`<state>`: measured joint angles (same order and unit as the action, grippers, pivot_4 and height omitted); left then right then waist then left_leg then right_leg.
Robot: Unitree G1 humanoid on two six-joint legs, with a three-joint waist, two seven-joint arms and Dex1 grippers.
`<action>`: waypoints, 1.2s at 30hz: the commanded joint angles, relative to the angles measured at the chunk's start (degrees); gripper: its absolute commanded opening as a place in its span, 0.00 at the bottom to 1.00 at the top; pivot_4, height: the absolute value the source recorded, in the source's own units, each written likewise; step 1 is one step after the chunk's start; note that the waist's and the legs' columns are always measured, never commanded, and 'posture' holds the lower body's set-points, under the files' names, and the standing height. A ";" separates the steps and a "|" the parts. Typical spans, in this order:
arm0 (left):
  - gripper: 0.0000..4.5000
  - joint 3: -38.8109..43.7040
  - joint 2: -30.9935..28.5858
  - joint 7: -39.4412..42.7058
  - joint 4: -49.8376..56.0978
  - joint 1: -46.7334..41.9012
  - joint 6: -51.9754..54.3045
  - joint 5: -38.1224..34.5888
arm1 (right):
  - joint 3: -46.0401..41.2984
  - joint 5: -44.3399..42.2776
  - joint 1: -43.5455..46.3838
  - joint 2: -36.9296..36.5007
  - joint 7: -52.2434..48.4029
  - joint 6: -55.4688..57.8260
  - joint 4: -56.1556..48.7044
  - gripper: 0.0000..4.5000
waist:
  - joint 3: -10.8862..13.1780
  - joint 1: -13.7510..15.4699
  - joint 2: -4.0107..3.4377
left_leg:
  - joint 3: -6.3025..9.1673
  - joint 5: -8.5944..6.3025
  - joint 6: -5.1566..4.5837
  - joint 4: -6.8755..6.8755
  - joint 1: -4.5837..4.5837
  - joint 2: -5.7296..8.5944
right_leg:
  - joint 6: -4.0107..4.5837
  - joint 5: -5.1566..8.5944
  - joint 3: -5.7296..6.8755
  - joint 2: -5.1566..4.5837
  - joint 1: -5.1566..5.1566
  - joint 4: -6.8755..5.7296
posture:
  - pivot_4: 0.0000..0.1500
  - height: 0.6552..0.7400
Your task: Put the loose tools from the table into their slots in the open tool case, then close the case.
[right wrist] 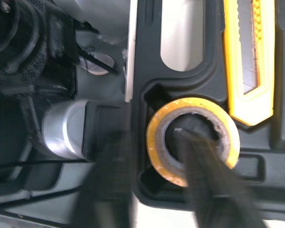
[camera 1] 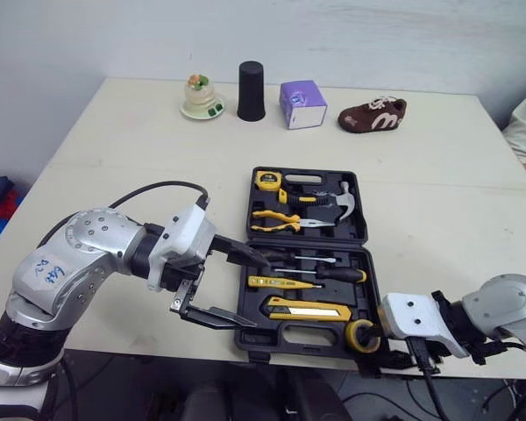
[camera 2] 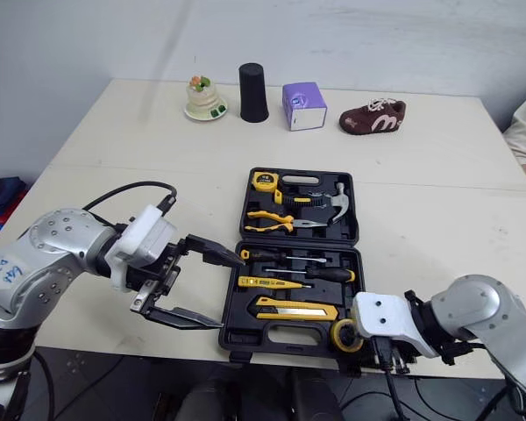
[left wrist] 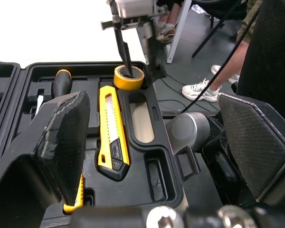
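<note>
Right now my left gripper [camera 1: 259,293] hangs at the near left corner of the open tool case [camera 1: 309,332], its two black fingers spread wide. My right gripper [camera 1: 368,344] is at the case's near right corner, fingers a little apart: one reaches down into the hole of the yellow tape roll [right wrist: 194,102], the other sits outside the case wall. The roll lies in the corner slot, just right of the yellow utility knife [camera 1: 305,307]. Screwdrivers [camera 1: 329,274] lie beyond the knife. The far half holds a tape measure [camera 1: 266,181], pliers [camera 1: 285,221] and a hammer [camera 1: 329,197].
</note>
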<state>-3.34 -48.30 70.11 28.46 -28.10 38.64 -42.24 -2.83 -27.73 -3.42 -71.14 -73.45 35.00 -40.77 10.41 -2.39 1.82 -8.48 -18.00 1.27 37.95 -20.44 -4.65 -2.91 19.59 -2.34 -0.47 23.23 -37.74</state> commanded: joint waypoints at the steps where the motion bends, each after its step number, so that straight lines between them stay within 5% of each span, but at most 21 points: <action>1: 1.00 0.12 0.27 0.11 0.12 -0.20 -1.14 0.25 | -7.87 -5.68 -0.46 -0.24 -1.63 1.70 -1.93 0.91 | 0.01 -0.01 0.01 | 0.00 0.00 0.00 0.00 0.00 0.00 | 0.00 0.00 0.00 0.00 0.00 0.00 | 1.00 0.93; 4: 1.00 -0.37 0.98 -0.11 0.22 -0.52 -1.03 0.11 | -9.79 -7.42 -2.23 4.62 0.62 -0.10 -0.50 0.82 | 0.01 0.21 0.16 | 0.01 0.00 -0.01 0.01 0.01 0.00 | -0.01 -0.01 0.00 0.00 -0.01 0.00 | 1.00 0.93; 11: 1.00 -0.13 0.03 1.43 -0.08 -0.69 -0.69 -0.17 | -7.50 -2.36 -9.85 15.56 4.02 -9.90 6.27 0.04 | 0.03 0.58 0.18 | 0.01 0.00 -0.01 0.01 -0.05 0.02 | -0.02 -0.01 0.00 0.00 0.00 0.03 | 1.00 0.93; 12: 1.00 -0.02 -0.18 1.68 -0.21 -0.62 -0.77 -0.13 | -7.31 -1.91 -10.41 16.25 4.24 -10.81 6.92 0.01 | 0.03 0.53 0.17 | 0.00 0.00 -0.01 0.02 -0.05 0.04 | -0.02 -0.01 0.00 -0.01 0.00 0.02 | 1.00 0.93; 26: 1.00 -0.04 -1.12 4.21 -2.73 -2.99 -1.18 1.02 | -4.23 2.32 -17.69 25.50 7.57 -19.47 25.57 0.01 | -0.22 0.29 0.61 | 0.05 -0.05 -0.08 0.02 0.50 0.01 | -0.03 -0.03 0.04 -0.01 -0.72 0.15 | 1.00 0.93; 36: 1.00 0.14 -1.32 4.06 -5.27 -1.66 -2.14 2.96 | -6.81 -6.07 -17.54 24.74 8.77 -13.48 18.12 0.01 | -0.45 0.78 0.96 | 0.12 -0.41 -0.37 -0.74 1.26 0.01 | 0.25 -0.18 0.30 -0.24 -1.64 1.15 | 1.00 0.93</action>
<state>-3.92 -49.43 74.52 23.73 -30.29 37.27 -39.79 -7.78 -32.93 -20.79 -45.15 -67.03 18.12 -21.10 9.96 -1.61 2.78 -8.36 -18.37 0.84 37.18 -19.19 -4.64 -2.68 19.40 -2.02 -0.72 21.59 -36.59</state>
